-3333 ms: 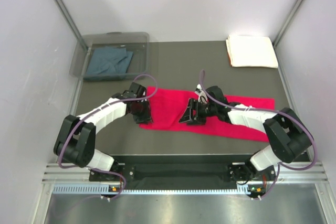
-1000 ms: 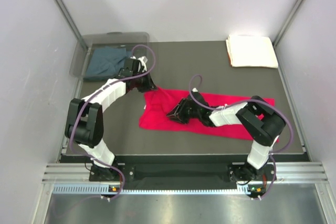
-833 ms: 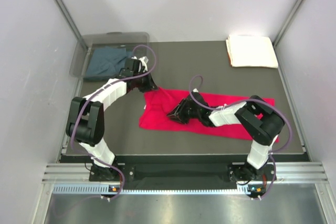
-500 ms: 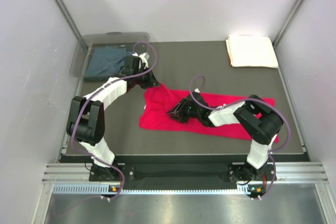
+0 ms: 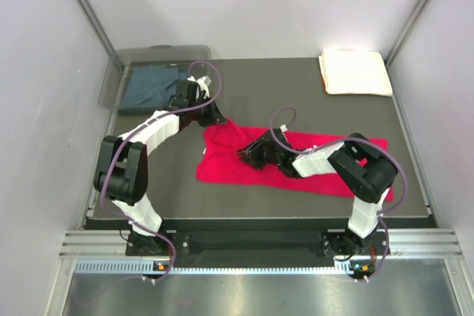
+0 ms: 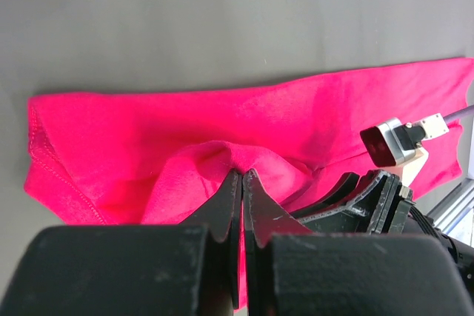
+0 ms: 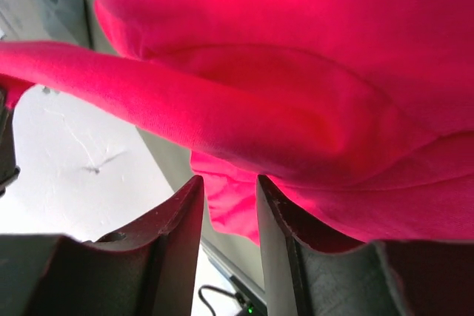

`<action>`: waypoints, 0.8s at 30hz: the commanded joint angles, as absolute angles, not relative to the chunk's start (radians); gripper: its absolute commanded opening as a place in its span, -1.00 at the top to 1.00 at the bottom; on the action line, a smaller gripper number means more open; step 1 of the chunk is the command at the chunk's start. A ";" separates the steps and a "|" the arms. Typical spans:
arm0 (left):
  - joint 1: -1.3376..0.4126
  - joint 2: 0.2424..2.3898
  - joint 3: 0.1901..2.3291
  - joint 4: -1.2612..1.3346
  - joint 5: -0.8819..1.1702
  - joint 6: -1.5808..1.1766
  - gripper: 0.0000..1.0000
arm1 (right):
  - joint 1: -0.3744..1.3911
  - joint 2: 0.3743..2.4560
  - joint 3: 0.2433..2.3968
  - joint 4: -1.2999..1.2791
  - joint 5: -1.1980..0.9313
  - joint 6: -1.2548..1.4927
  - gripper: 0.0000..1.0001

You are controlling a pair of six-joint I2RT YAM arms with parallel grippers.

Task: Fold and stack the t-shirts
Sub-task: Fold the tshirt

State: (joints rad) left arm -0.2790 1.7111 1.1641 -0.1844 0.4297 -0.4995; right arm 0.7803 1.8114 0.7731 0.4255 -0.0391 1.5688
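- The red t-shirt (image 5: 222,166) lies in a long, flattened band across the middle of the dark table (image 5: 281,86), running from left of centre out towards the right edge. Its left end is bunched and lifted.
- The left gripper (image 5: 215,118) has its jaws pressed together on a raised ridge of the red cloth at the shirt's far-left corner. In the left wrist view the fingertips (image 6: 235,186) meet on a peaked fold, with a stitched hem (image 6: 44,146) at the left edge.
- The right gripper (image 5: 247,156) lies low on the shirt near its middle. In the right wrist view its jaws stand partly apart with red fabric (image 7: 296,35) lying beyond their bare tips. They do not clamp it.
- A cream-white t-shirt (image 5: 355,72) sits as a neat folded rectangle at the table's far-right corner.
- A slate blue-grey t-shirt (image 5: 152,86) lies crumpled inside the clear plastic bin (image 5: 163,51) at the far-left corner.
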 commanded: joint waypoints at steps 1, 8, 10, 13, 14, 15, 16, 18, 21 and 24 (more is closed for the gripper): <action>-0.275 1.690 1.169 -0.133 0.445 -0.502 1.00 | 0.805 1.806 0.822 0.335 0.041 1.604 0.29; -0.275 1.697 1.166 -0.118 0.446 -0.514 1.00 | 0.821 1.818 0.888 0.203 0.094 1.618 0.20; -0.275 1.697 1.163 -0.114 0.451 -0.515 1.00 | 0.828 1.827 0.903 0.203 0.106 1.623 0.21; -0.275 1.694 1.151 -0.110 0.453 -0.522 1.00 | 0.828 1.845 0.925 0.173 0.118 1.635 0.25; -0.275 1.689 1.147 -0.109 0.454 -0.523 1.00 | 0.827 1.848 0.928 0.169 0.121 1.640 0.28; -0.275 1.684 1.141 -0.107 0.454 -0.523 1.00 | 0.828 1.851 0.933 0.169 0.126 1.644 0.32; -0.275 1.684 1.138 -0.107 0.453 -0.523 1.00 | 0.828 1.853 0.936 0.169 0.129 1.643 0.32; -0.275 1.678 1.134 -0.107 0.453 -0.520 1.00 | 0.827 1.858 0.951 0.157 0.126 1.637 0.35; -0.275 1.675 1.126 -0.110 0.453 -0.515 1.00 | 0.830 1.855 0.960 0.143 0.126 1.618 0.44; -0.275 1.675 1.123 -0.120 0.449 -0.517 1.00 | 0.830 1.842 0.969 0.112 0.112 1.589 0.68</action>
State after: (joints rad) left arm -0.2790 1.7107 1.1328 -0.1646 0.4309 -0.5220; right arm 0.8112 1.8481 0.9264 0.1436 0.0967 1.6150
